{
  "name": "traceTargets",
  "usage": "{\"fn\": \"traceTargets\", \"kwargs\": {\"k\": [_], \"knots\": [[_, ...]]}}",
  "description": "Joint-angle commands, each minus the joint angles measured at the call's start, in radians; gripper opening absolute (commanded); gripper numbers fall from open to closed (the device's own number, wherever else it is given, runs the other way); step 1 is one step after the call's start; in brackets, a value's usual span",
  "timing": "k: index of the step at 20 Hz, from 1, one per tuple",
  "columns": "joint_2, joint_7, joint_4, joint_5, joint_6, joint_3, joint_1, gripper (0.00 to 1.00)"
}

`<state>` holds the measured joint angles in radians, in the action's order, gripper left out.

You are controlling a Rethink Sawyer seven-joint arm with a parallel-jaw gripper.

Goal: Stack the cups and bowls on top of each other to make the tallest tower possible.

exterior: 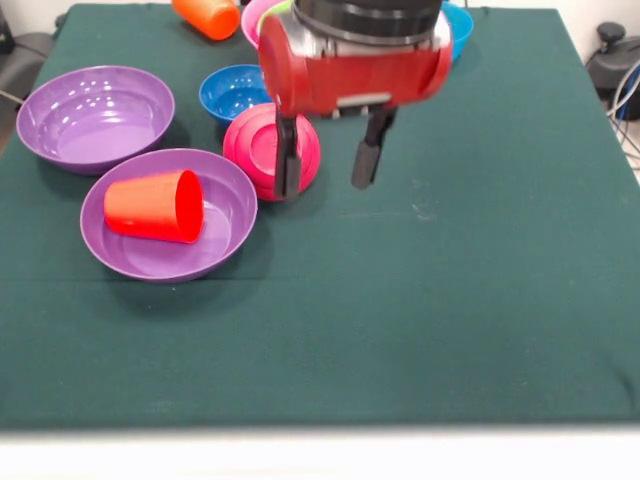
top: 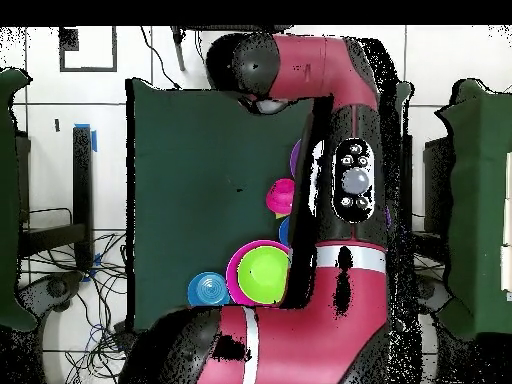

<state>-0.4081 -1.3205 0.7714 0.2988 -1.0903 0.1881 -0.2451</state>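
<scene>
My gripper (exterior: 327, 165) hangs open over the cloth, nothing between its fingers. One finger (exterior: 287, 160) stands in front of the small crimson bowl (exterior: 262, 143), which lies upside down; I cannot tell if they touch. A red cup (exterior: 155, 206) lies on its side in the nearer purple bowl (exterior: 225, 215). The second purple bowl (exterior: 95, 115) sits empty at the left. The small dark blue bowl (exterior: 232, 92) is just behind the crimson one. An orange cup (exterior: 207, 15) lies on its side at the back. No tower shows in either view.
At the back, the pink bowl (exterior: 258, 18) holds the lime green bowl (top: 262, 275), and a light blue bowl (exterior: 460, 28) sits right of the arm. The green cloth (exterior: 450, 280) covers the table. The arm (top: 345, 180) hides much of the overhead view.
</scene>
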Motion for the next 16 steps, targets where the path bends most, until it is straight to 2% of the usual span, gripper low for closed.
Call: {"fn": "traceTargets", "kwargs": {"k": [1,7,11,16], "knots": [[-0.074,0.37,0.158,0.064,-0.072,0.044,-0.088,1.0],[-0.12,0.446,0.317,0.067,0.059,0.088,-0.181,1.0],[-0.14,0.416,0.38,0.078,0.08,0.089,-0.222,1.0],[-0.152,0.392,0.458,0.098,0.154,0.106,-0.28,1.0]]}}
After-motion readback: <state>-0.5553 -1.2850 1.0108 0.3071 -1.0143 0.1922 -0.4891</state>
